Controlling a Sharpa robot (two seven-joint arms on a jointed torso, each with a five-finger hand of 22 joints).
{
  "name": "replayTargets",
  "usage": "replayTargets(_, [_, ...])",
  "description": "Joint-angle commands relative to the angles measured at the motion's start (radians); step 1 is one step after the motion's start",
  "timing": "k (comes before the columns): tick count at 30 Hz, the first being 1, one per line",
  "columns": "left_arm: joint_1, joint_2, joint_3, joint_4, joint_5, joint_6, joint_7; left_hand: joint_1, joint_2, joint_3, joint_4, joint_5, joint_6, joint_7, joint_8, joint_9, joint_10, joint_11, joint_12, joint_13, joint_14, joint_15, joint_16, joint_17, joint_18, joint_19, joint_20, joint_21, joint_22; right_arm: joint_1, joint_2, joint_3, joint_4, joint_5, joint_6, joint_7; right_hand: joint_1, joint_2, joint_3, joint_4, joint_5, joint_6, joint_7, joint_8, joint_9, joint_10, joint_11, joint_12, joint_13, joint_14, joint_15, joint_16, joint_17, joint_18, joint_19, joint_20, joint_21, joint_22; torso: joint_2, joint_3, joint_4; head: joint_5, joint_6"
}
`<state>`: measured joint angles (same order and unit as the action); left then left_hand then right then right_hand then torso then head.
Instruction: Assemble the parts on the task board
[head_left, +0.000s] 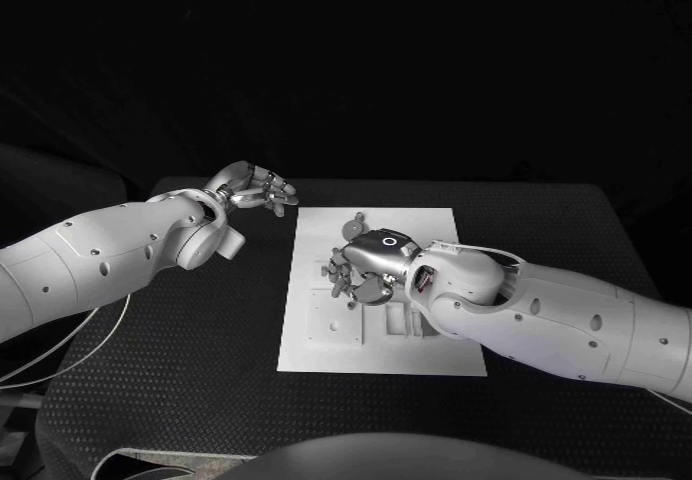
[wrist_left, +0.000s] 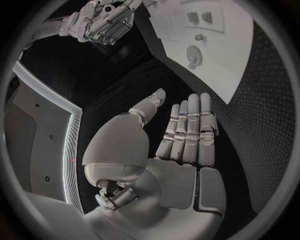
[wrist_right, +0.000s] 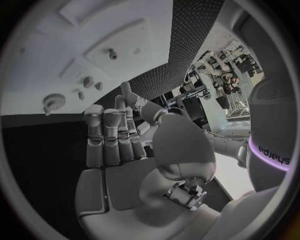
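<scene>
The white task board (head_left: 378, 352) lies in the middle of the black table. Small grey parts sit on it: a round one (head_left: 351, 226) near its far edge and blocks (head_left: 405, 321) near its middle. My right hand (head_left: 362, 269) is above the board's middle, fingers curled and most likely holding a small part. In its wrist view the board (wrist_right: 69, 45) carries a round part (wrist_right: 51, 102), a peg (wrist_right: 112, 53) and small pieces (wrist_right: 87, 82). My left hand (head_left: 254, 188) is off the board's far left corner, over the table. Its fingers (wrist_left: 187, 132) are straight and its palm is bare. The board (wrist_left: 234, 70) lies beyond them.
Black textured table (head_left: 173, 360) surrounds the board on all sides. My right forearm (head_left: 562, 315) crosses the board's near right corner. A cable (head_left: 58, 350) hangs by the left arm at the table's left edge.
</scene>
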<state>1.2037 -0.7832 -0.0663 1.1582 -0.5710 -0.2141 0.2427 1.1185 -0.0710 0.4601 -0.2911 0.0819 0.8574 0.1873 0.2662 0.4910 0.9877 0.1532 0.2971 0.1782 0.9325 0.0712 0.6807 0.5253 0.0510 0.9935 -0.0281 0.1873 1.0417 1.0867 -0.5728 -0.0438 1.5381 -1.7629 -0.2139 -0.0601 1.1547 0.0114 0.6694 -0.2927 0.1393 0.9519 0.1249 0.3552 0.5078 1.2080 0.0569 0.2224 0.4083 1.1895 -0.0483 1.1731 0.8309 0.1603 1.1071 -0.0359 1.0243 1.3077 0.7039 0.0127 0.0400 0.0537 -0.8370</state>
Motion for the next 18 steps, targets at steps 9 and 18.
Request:
replayTargets(9, [0.002, 0.004, 0.001, 0.001, 0.009, 0.008, 0.009, -0.01, -0.001, -0.005, 0.0, -0.001, -0.004, -0.003, 0.003, -0.001, -0.001, -0.003, 0.005, -0.001, 0.004, 0.002, -0.006, 0.002, 0.011, 0.006, 0.002, -0.004, 0.002, -0.001, 0.069, -0.059, -0.038, -0.089, 0.103, -0.005, 0.001, -0.001, 0.003, -0.002, -0.002, 0.026, -0.002, 0.016, 0.022, 0.003, 0.0, -0.005, 0.0, -0.003, -0.005, 0.0, -0.001, 0.101, -0.002, -0.006, 0.005, 0.018, 0.0, 0.0006, -0.0002, 0.018, -0.011])
replayTargets(18, [0.002, 0.001, 0.001, 0.001, 0.009, 0.007, 0.009, -0.01, -0.002, -0.005, 0.0, -0.001, -0.004, -0.003, 0.003, -0.002, -0.002, -0.003, 0.005, -0.002, 0.004, 0.002, -0.007, 0.003, 0.011, 0.006, 0.002, -0.004, 0.002, -0.004, 0.079, -0.075, -0.049, -0.154, 0.103, -0.019, 0.002, -0.002, 0.004, -0.002, -0.001, 0.026, -0.002, 0.016, 0.022, 0.003, 0.0, -0.006, -0.001, -0.004, -0.005, 0.0, -0.001, 0.101, -0.003, -0.006, 0.005, 0.018, 0.0, 0.0019, -0.0007, 0.026, -0.02])
